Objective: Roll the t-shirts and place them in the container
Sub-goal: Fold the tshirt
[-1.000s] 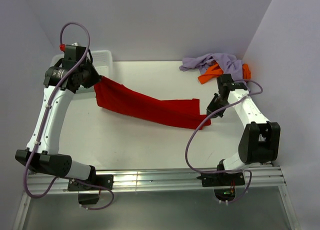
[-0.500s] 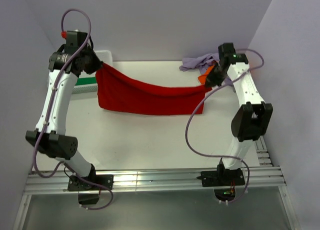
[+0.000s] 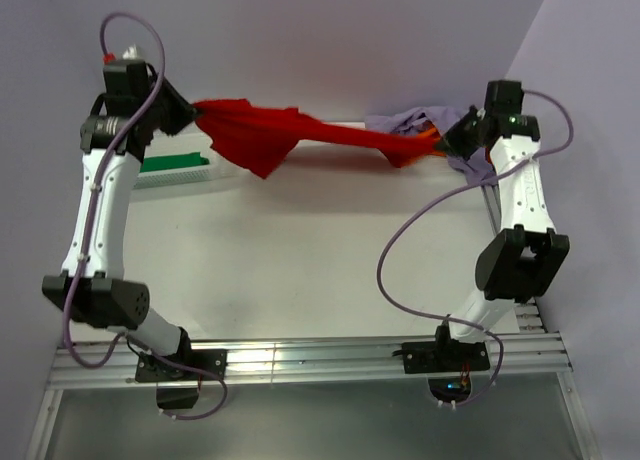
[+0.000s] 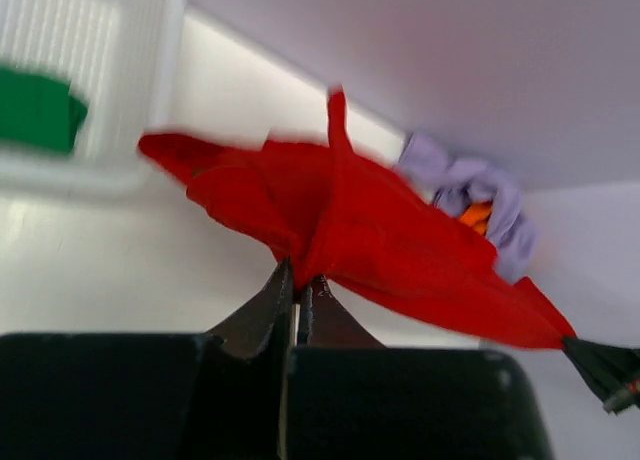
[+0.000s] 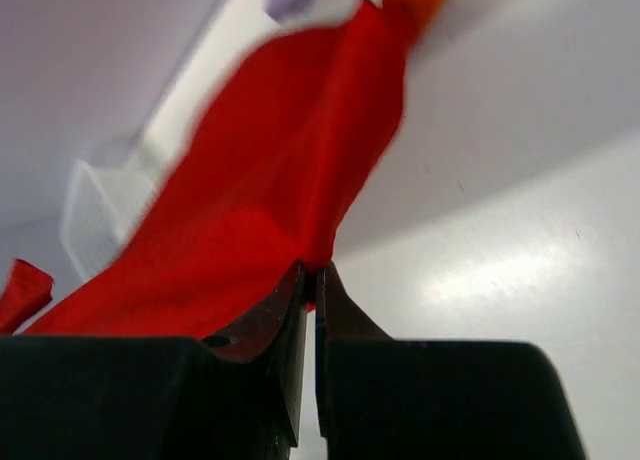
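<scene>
Hanging in the air along the far edge of the bench, the red tee (image 3: pixel 290 135) is stretched between both arms. The left gripper (image 4: pixel 300 277) is clamped on one end near the far left corner. The right gripper (image 5: pixel 311 270) is clamped on the other end near the far right corner, by the lavender tee (image 3: pixel 405 122). A green tee (image 3: pixel 172 163) lies in the basket (image 3: pixel 185 177).
</scene>
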Robot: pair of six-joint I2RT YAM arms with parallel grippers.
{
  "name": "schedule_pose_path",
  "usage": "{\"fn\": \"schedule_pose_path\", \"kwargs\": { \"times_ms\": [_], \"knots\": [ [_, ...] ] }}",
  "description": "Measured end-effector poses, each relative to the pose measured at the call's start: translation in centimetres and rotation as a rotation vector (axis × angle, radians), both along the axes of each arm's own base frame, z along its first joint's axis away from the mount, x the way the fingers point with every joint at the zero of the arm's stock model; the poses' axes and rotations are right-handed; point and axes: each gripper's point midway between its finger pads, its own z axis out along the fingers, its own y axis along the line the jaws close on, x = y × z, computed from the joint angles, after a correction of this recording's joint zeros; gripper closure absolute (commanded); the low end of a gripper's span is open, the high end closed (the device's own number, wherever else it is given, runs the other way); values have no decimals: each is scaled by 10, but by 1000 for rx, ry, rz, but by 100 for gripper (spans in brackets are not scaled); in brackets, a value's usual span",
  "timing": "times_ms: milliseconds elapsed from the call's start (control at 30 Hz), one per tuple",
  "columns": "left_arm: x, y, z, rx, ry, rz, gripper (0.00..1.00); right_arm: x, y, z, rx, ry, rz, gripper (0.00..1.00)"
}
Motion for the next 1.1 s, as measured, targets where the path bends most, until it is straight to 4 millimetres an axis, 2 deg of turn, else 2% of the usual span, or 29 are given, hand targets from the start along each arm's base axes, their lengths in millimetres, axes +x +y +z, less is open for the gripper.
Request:
{"fn": "schedule_pose_path", "kwargs": {
  "times_ms": [67, 167, 233, 300, 400, 533, 633, 767, 900, 1100],
  "knots": [
    [-27, -3, -25, -6, 45, -19, 100, -25, 5, -30, 5, 57, 13, 100],
    [-61, -6, -65, -16, 104, -45, 100, -69, 15, -87, 23, 190, 32, 100],
    [-84, -10, -100, -24, 152, -69, 100, -95, 18, -121, 31, 278, 40, 100],
    [-115, -16, -147, -29, 249, -95, 100, -117, 20, -148, 34, 343, 44, 100],
    [-158, -25, -206, -29, 365, -132, 100, -147, 22, -180, 30, 425, 47, 100],
    [-210, -31, -264, -29, 502, -161, 100, -178, 23, -210, 20, 515, 52, 100],
    [-232, -32, -287, -32, 570, -161, 100, -197, 22, -229, 3, 571, 55, 100],
    [-240, -32, -298, -11, 621, -141, 100, -217, 18, -246, -27, 631, 54, 100],
    [-247, -25, -311, 22, 693, -95, 100, -229, 14, -246, -65, 628, 44, 100],
    [-257, -16, -319, 53, 754, -50, 100, -242, 7, -243, -113, 626, 20, 100]
  ]
}}
